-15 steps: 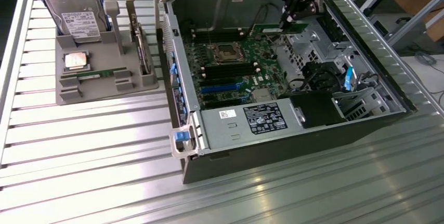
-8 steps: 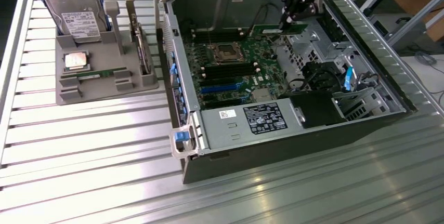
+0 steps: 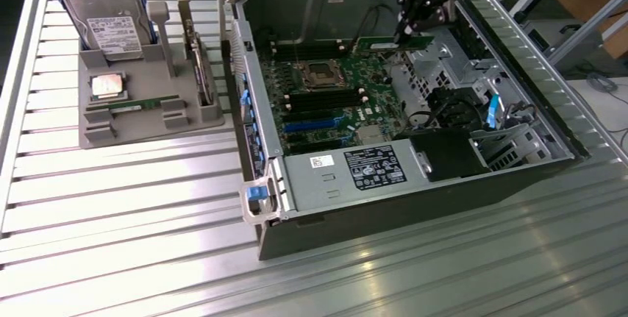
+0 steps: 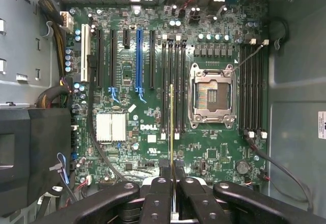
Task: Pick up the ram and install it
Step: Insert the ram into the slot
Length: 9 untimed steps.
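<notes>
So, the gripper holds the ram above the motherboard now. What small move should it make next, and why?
Probably a slow, straight descent toward the memory slots, with a small alignment check first. The gripper is shut on the ram, which in the wrist view runs edge-on, parallel to the black slots beside the empty CPU socket. In the exterior view it hangs above the motherboard, not yet seated.

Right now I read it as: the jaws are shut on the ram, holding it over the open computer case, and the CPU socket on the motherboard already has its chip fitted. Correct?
Not quite. The CPU socket is open and bare, with no chip fitted; the wrist view shows it. The rest holds: the gripper has its jaws shut on the ram, holding it over the motherboard inside the open computer case.
</notes>
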Each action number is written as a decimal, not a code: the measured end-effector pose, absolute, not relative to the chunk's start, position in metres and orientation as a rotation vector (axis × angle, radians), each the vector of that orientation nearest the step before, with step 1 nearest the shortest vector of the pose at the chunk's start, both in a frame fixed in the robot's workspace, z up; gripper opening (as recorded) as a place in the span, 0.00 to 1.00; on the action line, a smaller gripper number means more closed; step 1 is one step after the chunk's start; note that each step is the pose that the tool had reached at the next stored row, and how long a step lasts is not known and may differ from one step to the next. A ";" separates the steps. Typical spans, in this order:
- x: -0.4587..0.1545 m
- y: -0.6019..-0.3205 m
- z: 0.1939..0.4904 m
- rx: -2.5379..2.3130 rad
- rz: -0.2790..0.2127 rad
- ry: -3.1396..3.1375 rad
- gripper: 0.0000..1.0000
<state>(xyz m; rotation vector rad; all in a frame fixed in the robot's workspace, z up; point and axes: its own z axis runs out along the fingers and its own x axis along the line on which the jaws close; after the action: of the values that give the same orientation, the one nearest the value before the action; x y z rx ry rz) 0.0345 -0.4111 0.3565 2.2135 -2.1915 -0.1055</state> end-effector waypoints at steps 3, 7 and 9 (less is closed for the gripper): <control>0.035 -0.411 0.356 2.213 -0.106 -2.191 0.13; 0.035 -0.411 0.354 2.213 -0.106 -2.192 0.13; 0.035 -0.411 0.354 2.213 -0.105 -2.191 0.13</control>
<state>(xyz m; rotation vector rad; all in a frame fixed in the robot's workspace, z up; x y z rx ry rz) 0.0345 -0.4114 0.3538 2.2134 -2.1915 -0.1055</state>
